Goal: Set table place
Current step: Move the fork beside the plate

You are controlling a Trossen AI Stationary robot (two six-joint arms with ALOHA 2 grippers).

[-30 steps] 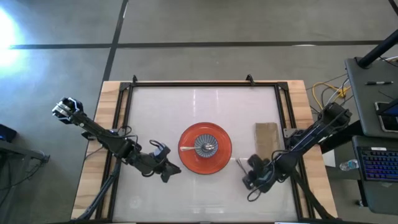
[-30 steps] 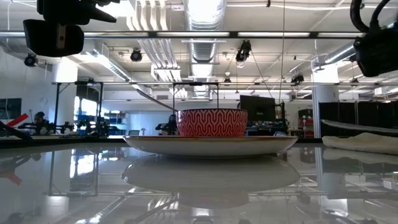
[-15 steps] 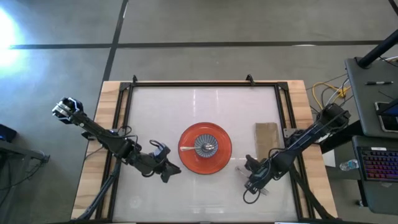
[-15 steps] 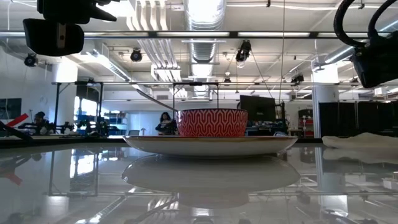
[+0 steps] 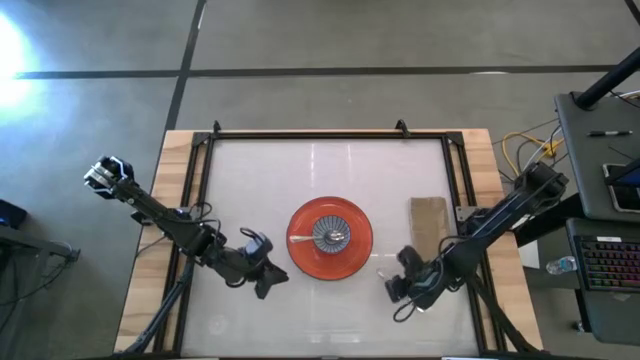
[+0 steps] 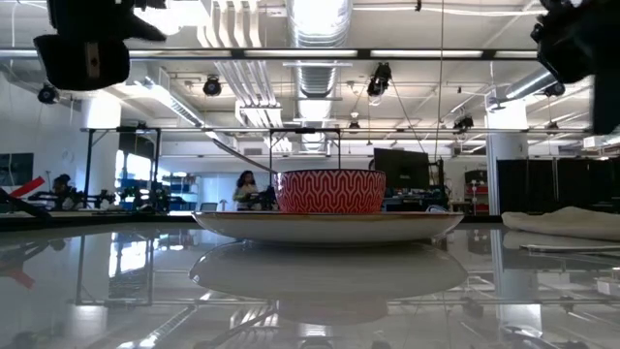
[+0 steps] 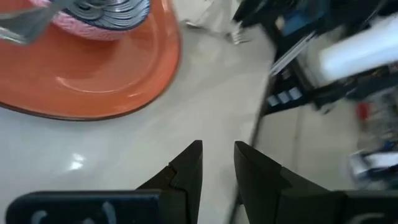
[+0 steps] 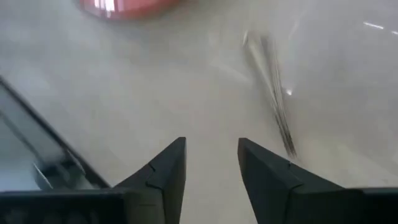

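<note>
An orange plate (image 5: 305, 258) lies in the middle of the white table (image 5: 300, 170). On it stands a red-patterned bowl (image 6: 329, 191) with a spoon (image 5: 305, 239) in it. A brown napkin (image 5: 428, 225) lies to the plate's right. At the plate's near right a thin metal utensil (image 8: 273, 106) lies flat on the table. My right gripper (image 8: 211, 143) hovers open near the utensil's near end (image 5: 393, 290), touching nothing. My left gripper (image 7: 217, 146) stands open, with nothing between its fingers, at the plate's near left (image 5: 262, 278).
Black frame rails (image 5: 200, 200) run along the table's left, far and right sides, over the wooden edges. A grey desk with a keyboard (image 5: 610, 270) and cables stands beyond the right edge. Bare table top lies along the near edge and behind the plate.
My right gripper has gone up and a little toward the near edge. In the low view a thin utensil now shows lying on the table in front of the napkin.
</note>
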